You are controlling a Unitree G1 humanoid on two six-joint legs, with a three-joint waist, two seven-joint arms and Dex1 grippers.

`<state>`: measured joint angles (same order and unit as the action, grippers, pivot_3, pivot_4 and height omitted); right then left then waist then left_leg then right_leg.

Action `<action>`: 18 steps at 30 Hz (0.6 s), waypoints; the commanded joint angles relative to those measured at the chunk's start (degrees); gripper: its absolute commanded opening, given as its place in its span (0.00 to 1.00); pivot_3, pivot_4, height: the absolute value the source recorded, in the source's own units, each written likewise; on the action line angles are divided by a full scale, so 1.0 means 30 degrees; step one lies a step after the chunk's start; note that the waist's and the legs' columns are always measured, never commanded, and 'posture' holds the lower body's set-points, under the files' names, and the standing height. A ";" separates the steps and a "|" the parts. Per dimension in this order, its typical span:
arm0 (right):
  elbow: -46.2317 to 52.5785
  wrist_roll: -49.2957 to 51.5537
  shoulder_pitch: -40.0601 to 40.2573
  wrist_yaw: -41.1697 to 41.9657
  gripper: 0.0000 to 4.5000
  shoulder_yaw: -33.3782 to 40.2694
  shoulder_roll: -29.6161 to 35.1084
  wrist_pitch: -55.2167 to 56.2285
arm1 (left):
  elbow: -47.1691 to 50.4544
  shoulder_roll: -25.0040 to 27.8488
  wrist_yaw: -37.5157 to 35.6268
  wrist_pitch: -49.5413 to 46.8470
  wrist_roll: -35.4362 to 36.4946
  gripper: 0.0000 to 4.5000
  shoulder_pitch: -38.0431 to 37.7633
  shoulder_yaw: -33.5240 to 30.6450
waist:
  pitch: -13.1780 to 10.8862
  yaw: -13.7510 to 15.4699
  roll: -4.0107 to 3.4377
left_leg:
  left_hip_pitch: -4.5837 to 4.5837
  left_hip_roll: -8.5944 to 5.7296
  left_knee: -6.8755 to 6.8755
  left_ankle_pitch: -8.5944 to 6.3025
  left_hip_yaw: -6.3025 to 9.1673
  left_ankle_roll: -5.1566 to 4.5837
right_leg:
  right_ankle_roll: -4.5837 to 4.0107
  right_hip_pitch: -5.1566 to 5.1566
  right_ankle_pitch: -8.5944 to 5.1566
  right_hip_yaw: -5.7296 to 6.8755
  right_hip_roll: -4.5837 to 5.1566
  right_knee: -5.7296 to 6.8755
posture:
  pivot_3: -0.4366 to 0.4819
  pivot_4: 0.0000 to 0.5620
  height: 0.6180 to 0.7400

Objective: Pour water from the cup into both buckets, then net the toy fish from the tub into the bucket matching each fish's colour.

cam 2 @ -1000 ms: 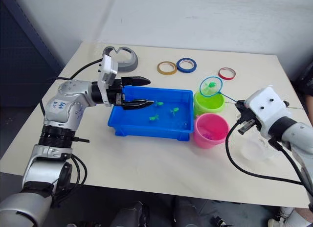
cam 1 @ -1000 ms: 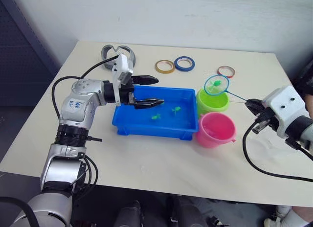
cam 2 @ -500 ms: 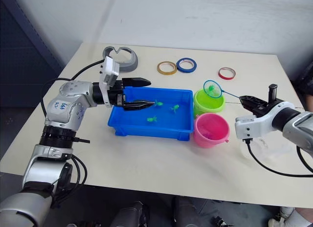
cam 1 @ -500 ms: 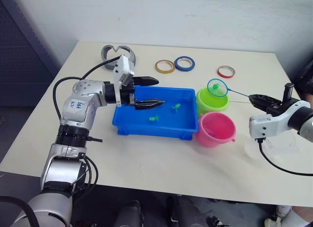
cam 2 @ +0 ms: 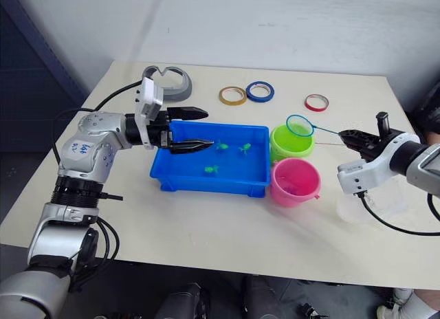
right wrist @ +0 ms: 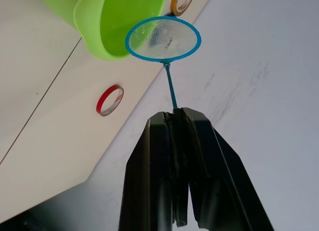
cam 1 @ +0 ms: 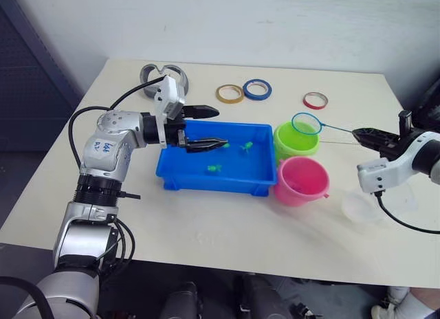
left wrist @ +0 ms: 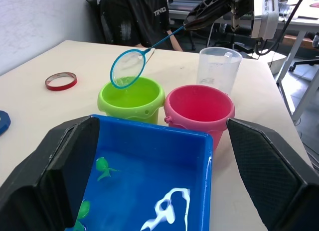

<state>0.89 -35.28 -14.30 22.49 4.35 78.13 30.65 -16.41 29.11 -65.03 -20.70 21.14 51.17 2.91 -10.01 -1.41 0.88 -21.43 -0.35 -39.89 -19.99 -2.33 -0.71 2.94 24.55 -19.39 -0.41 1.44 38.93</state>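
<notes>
A second before, the net (cam 1: pixel 306 123) had hung over the green bucket (cam 1: pixel 297 141) with a small green fish in its mesh. Now the mesh looked empty, and the right gripper (cam 1: pixel 362 134) had rolled over and pulled off to the right. I took it that the fish had dropped into the green bucket, so one more green fish was sorted, though the inside of the bucket hid it from me.

The net lay almost level, its long axis running left to right across the table (cam 1: pixel 206 223). The hoop pointed left, above the far rim of the green bucket, and the thin handle ran back right into the right gripper, whose fingers were pressed together on the end of the stick.

The left gripper (cam 1: pixel 210 128) hovered at the left end of the blue tub (cam 1: pixel 179 174), its fingers spread wide, holding nothing. Three green fish (cam 1: pixel 214 168) floated in the tub; I saw no pink ones there. The pink bucket (cam 1: pixel 302 181) stood just nearer than the green one, touching it or nearly, and the clear cup (cam 1: pixel 363 207) stood to the right of the pink bucket. Next, I judged, the net had to swing back left and dip into the tub.
</notes>
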 commanded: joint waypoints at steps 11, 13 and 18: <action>0.9226 2.3972 -0.2977 0.4456 0.00 0.3536 -0.8965 -2.8048 | 0.0819 0.2282 -0.0152 0.0853 -0.0615 0.99 -0.1492 -0.0675 | 0.0000 -0.0010 -0.0021 | 0.0024 0.0019 -0.0036 0.0006 0.0050 0.0014 | -0.0001 -0.0010 0.0000 0.0026 0.0011 0.0143 | 0.48 0.27 1.00; 0.9666 2.5911 -0.3391 0.3546 0.00 0.3549 -1.0052 -3.1125 | 0.1211 0.2460 0.0023 0.0681 -0.0552 0.99 -0.1746 -0.0809 | 0.0005 0.0031 -0.0011 | 0.0017 0.0019 -0.0032 0.0003 0.0075 0.0012 | -0.0001 -0.0030 0.0000 0.0046 0.0015 0.0086 | 0.48 0.27 1.00; 0.8986 2.7431 -0.4149 0.2248 0.00 0.2756 -1.1866 -3.4500 | 0.2166 0.2766 0.0502 0.0094 -0.0334 0.99 -0.2151 -0.1073 | 0.0005 0.0193 -0.0013 | -0.0040 0.0008 -0.0029 -0.0024 0.0071 -0.0037 | 0.0000 -0.0012 0.0000 0.0045 0.0029 0.0043 | 0.48 0.27 1.00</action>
<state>27.86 45.35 -25.55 30.65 11.79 42.91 -70.25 -12.77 36.79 -64.09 -20.03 19.24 44.66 0.99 -9.99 -0.83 0.84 -21.55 -0.33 -39.97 -20.07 -2.12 -0.83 2.94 24.52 -19.39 -0.27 1.53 39.03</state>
